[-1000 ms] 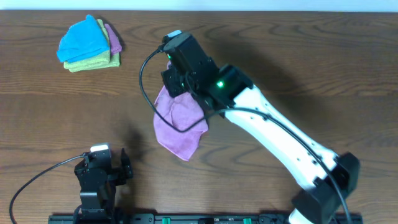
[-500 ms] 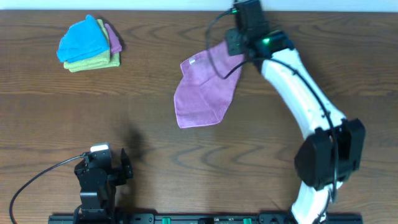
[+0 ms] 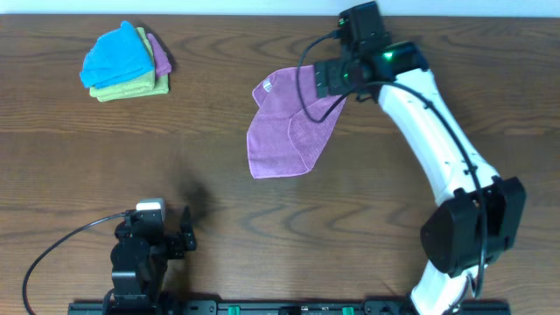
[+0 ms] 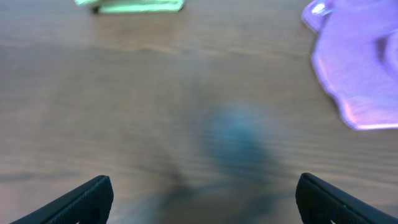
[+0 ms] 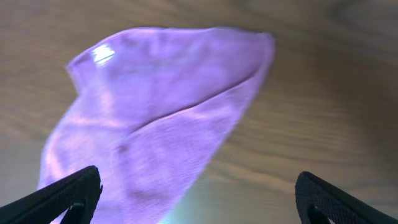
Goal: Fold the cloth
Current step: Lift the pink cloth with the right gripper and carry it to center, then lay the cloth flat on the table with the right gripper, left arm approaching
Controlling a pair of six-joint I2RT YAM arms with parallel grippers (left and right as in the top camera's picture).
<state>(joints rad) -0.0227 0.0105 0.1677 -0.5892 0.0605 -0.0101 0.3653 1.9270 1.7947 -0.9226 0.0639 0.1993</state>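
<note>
The lilac cloth (image 3: pixel 284 131) lies loosely on the wooden table (image 3: pixel 105 166), partly doubled over, with a small tag at its upper left corner. My right gripper (image 3: pixel 331 80) hovers over the cloth's upper right corner, open, with nothing between its fingers. In the right wrist view the cloth (image 5: pixel 155 112) spreads below and to the left of the open gripper (image 5: pixel 199 199). My left gripper (image 3: pixel 166 241) stands open near the front edge, well apart from the cloth. In the left wrist view the cloth (image 4: pixel 360 68) shows at the upper right, beyond the empty gripper (image 4: pixel 205 199).
A stack of folded cloths (image 3: pixel 127 61) sits at the back left: bright blue on top, yellow-green (image 3: pixel 131 87) below, a small purple piece at its right side. The green edge (image 4: pixel 137 5) shows at the top of the left wrist view.
My right gripper carried the cloth from the table's middle to the back right, then opened and let it go. The cloth now lies on the table. The left gripper shifted slightly right.
</note>
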